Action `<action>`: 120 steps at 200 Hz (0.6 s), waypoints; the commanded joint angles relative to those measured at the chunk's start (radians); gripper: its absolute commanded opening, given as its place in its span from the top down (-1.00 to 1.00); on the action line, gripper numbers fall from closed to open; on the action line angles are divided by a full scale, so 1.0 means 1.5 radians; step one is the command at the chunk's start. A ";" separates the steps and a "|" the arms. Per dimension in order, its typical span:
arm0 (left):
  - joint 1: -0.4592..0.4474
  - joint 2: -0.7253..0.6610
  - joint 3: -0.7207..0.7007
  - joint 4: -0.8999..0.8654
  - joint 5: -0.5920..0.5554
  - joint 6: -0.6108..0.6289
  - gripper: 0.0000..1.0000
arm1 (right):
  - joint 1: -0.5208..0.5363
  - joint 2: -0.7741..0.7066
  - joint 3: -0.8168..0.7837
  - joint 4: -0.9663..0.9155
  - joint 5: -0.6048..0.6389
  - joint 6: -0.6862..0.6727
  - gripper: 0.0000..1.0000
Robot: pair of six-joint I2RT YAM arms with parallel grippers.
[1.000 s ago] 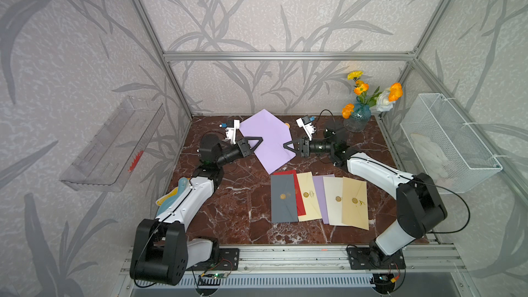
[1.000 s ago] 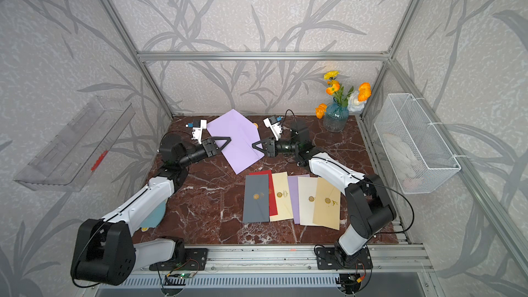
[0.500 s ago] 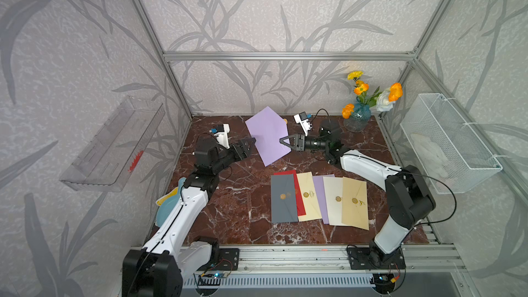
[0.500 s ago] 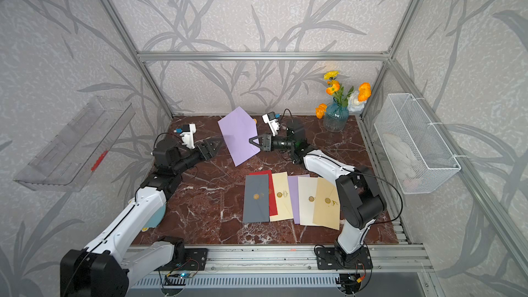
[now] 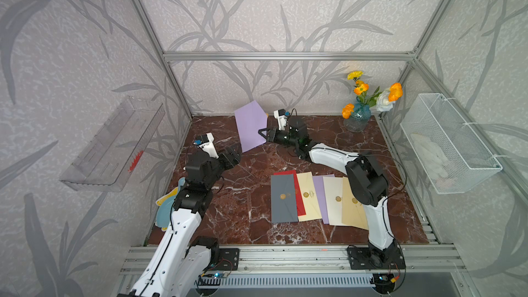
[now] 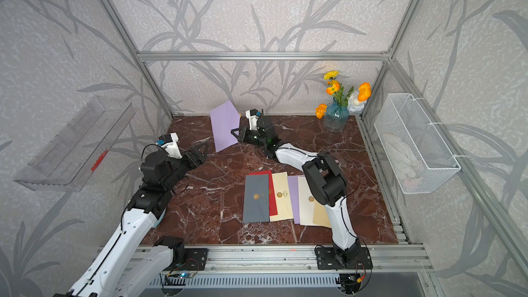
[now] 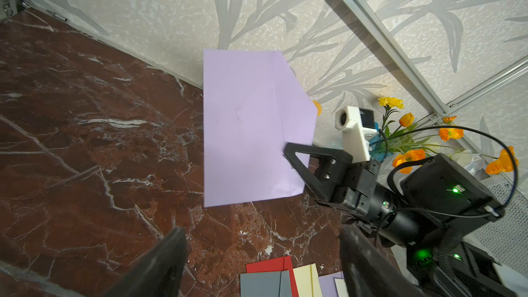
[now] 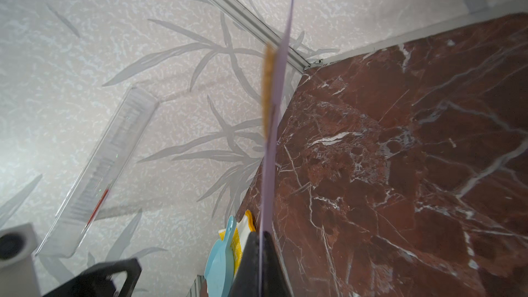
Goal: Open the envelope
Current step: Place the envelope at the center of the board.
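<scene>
Here the left gripper (image 5: 233, 154) reaches high toward the back, jaws spread and empty, just short of the lilac envelope (image 5: 251, 127). The right gripper (image 5: 264, 136) pinches that envelope's edge, holding it upright over the marble table (image 5: 243, 210). Fanned envelopes (image 5: 311, 198) lie nearer the front; a flower vase (image 5: 357, 118) stands back right.

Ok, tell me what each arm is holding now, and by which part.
The right gripper is shut on the lilac envelope, pinching its flap-side edge near the lower corner. The left gripper holds nothing; its jaws stand open.
</scene>
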 commanded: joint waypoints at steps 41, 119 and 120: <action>0.000 -0.036 -0.028 -0.013 -0.004 -0.024 -0.67 | 0.058 0.186 0.179 0.019 0.140 0.090 1.00; 0.000 -0.043 -0.036 -0.014 0.001 -0.032 -0.67 | 0.068 0.308 0.307 -0.013 0.195 0.139 1.00; 0.000 -0.043 -0.036 -0.014 0.002 -0.032 -0.67 | 0.068 0.309 0.308 -0.014 0.195 0.139 1.00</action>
